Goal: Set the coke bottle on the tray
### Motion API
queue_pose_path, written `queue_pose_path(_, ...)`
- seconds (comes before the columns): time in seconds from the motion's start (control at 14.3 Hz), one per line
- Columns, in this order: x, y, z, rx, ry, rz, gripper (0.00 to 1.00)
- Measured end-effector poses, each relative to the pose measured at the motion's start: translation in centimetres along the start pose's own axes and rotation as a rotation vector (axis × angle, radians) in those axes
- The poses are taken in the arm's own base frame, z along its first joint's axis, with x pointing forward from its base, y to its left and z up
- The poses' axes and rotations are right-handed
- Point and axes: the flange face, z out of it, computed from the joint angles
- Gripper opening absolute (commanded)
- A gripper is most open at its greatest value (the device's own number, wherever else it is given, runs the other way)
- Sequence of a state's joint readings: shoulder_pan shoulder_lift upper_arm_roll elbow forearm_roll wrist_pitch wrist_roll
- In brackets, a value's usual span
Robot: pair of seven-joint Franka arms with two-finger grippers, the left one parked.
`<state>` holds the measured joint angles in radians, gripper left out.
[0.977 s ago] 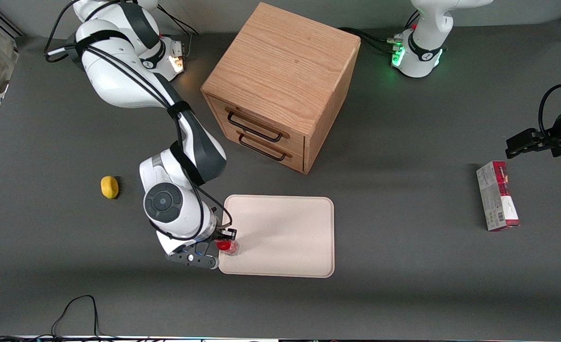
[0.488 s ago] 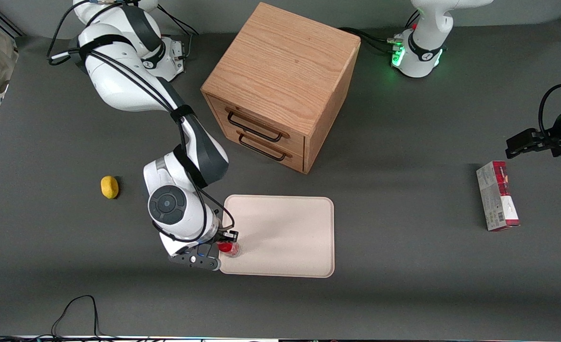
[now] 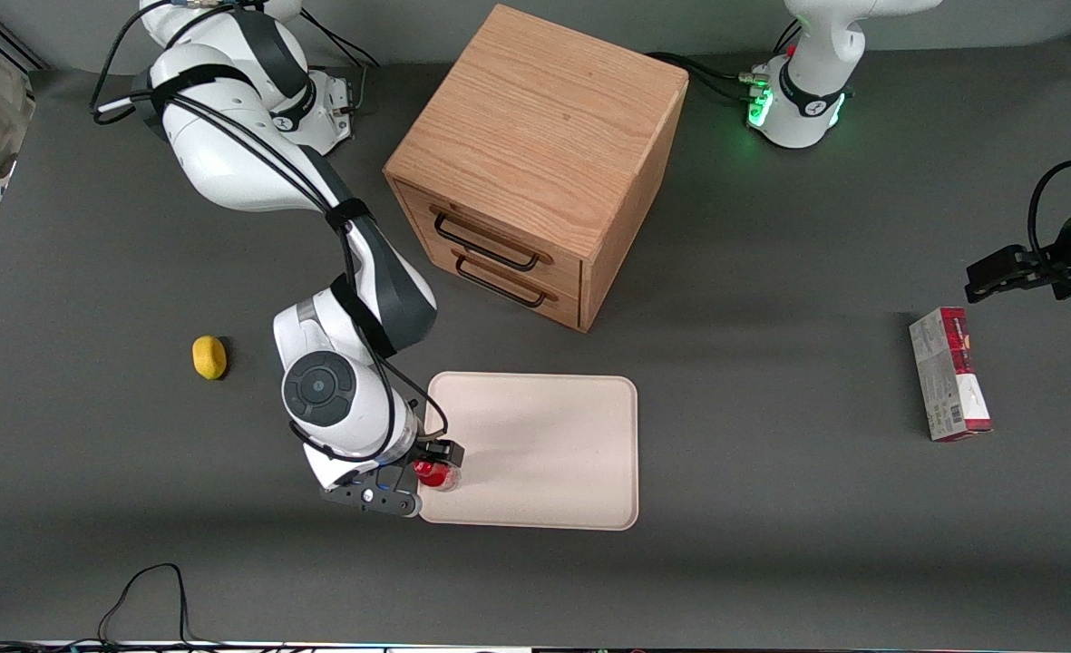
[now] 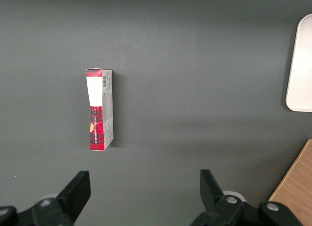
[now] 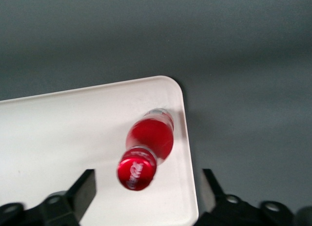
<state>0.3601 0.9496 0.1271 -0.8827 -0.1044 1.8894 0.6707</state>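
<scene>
We see the gripper spread wide above the coke bottle, fingers not touching it. Glossy red bottle stands on the smooth cream tray, rounded corners, by its corner toward the bench's working-arm end, nearest the front camera.

Wooden two-drawer cabinet, yellow lemon toward working arm's end, red-and-grey carton toward parked arm's.

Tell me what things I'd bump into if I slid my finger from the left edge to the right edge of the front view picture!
lemon → gripper, open around the coke bottle standing on the tray → wooden drawer cabinet → red-and-grey carton.
</scene>
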Motion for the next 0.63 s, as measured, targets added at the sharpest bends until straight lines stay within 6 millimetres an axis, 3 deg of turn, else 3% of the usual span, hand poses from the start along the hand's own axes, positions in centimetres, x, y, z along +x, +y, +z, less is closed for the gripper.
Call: queue_pose_path(0.63,-0.16,0.21,-0.65,-0.016,-0.019,0.001,1.0)
